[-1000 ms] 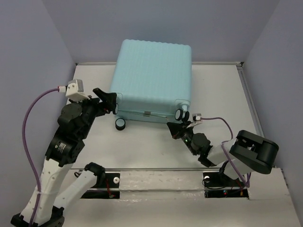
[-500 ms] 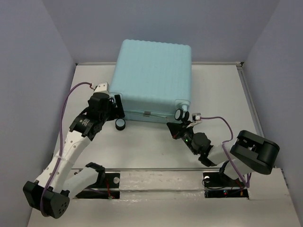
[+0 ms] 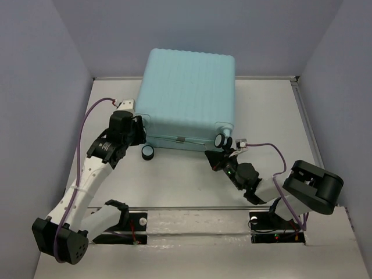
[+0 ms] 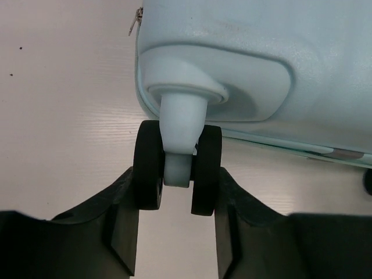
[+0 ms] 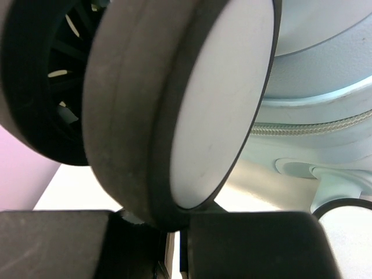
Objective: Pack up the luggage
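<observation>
The luggage (image 3: 189,93) lies closed at the rear centre of the table (image 3: 186,186), position unchanged. The left end effector (image 3: 139,131), a second ago spread wide short of the shell, has advanced and narrowed onto the left corner caster wheel (image 4: 148,165), with its fingers (image 4: 122,226) against both sides. The right end effector (image 3: 220,156) remains fully closed and empty beneath the right caster wheel (image 3: 222,139).

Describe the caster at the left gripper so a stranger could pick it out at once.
Find the big aqua suitcase and go to its left corner on the arms' side. The caster there is a pair of black wheels on a pale aqua stem. Unlike the white-faced wheel beside it, it sits between the left gripper's fingers.
</observation>
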Controlling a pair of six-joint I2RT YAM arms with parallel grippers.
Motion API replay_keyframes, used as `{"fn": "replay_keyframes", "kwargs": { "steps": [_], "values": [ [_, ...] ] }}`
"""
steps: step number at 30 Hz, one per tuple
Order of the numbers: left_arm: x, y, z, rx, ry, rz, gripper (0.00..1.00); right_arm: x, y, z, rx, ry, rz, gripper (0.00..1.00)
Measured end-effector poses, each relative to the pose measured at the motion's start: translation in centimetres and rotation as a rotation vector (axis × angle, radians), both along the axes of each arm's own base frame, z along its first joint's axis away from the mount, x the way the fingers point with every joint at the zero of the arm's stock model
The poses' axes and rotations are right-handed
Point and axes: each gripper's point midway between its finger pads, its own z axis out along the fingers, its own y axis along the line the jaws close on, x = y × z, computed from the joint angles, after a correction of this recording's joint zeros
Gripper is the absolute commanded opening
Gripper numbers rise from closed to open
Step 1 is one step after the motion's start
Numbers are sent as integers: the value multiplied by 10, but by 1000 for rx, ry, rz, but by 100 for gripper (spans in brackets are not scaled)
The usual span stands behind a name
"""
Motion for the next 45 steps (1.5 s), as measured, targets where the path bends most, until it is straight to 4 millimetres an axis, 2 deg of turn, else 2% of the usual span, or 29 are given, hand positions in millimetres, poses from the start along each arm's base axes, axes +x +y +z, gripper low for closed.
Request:
{"fn": "replay_keyframes", "kwargs": {
  "steps": [10, 12, 14, 16, 18, 20, 21, 24, 26, 36, 37, 38, 40, 41, 42, 45],
  "values": [
    [-3, -16, 2, -103, -11, -45, 6, 3, -1, 1, -35, -2, -8, 7],
    [-5, -26, 3, -115, -15, -50, 6, 7, 0, -1, -58, 3, -16, 7],
    [-8, -46, 6, -143, -26, -79, 6, 15, 4, 1, -59, 2, -59, 7],
    [-12, -72, 7, -209, -13, -128, 6, 22, 21, 3, -75, -5, -49, 7],
    [-18, -105, 10, -304, 23, -191, 6, 24, 50, 4, -97, -13, -19, 7],
    [-22, -125, 12, -365, 46, -224, 6, 24, 75, 5, -105, -18, 14, 7],
    [-25, -142, 12, -413, 70, -252, 6, 20, 88, 5, -105, -19, 50, 7],
    [-34, -170, 16, -508, 109, -294, 6, 7, 133, 10, -106, -31, 147, 7],
    [-34, -173, 17, -523, 112, -285, 6, 7, 148, 10, -101, -35, 140, 7],
    [-20, -148, 24, -490, 21, -166, 6, 27, 205, 12, 171, -10, 143, 7],
    [-20, -148, 26, -499, 7, -169, 6, 19, 213, 12, 211, 11, 184, 10],
    [-22, -148, 24, -499, 5, -171, 6, 11, 217, 14, 245, 28, 197, 34],
    [-29, -150, 21, -522, 5, -181, 6, -2, 215, 16, 270, 51, 212, 63],
    [-34, -153, 21, -538, 3, -194, 6, -8, 211, 16, 263, 59, 217, 64],
    [-40, -157, 22, -560, 2, -210, 6, -15, 204, 14, 246, 64, 228, 74],
    [-58, -168, 22, -638, 16, -247, 6, -52, 178, 20, 166, 66, 302, 85]
  ]
}}
